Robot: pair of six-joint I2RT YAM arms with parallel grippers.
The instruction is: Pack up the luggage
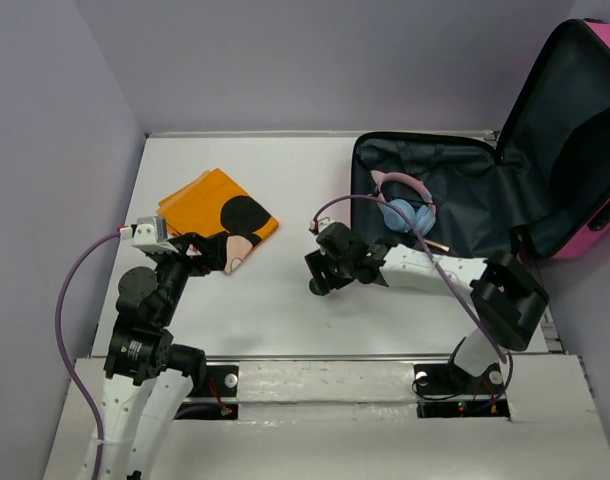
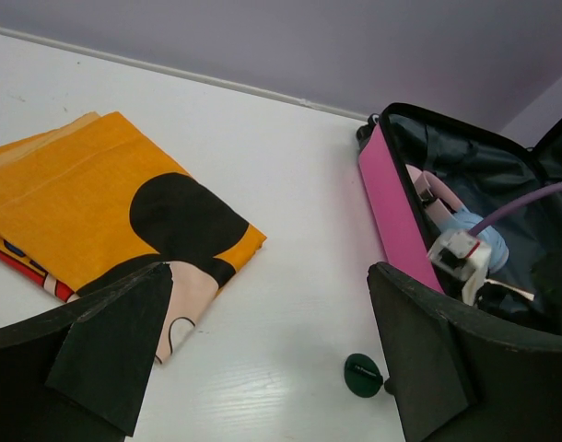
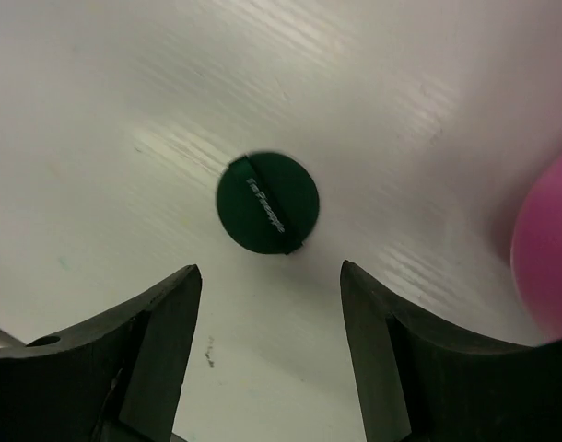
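The luggage (image 1: pixel 575 150) is a hot-pink suitcase lying open at the back right, dark lining up, its lid propped upright. Pink-and-blue headphones (image 1: pixel 405 205) lie inside it. A small dark green disc (image 3: pixel 267 203) rests flat on the white table. My right gripper (image 3: pixel 269 269) hovers just short of the disc, open, with nothing between its fingers. The disc (image 2: pixel 363 375) also shows beside the luggage's pink wall (image 2: pixel 396 212). My left gripper (image 2: pixel 267 276) is wide open over bare table by the corner of a folded orange cloth (image 2: pixel 97 203).
The orange cloth (image 1: pixel 217 215) with a black cartoon print lies at the back left. Lilac walls close in the table (image 1: pixel 275 310) at the back and sides. The right arm's purple cable (image 1: pixel 385 205) arcs over the suitcase's near edge.
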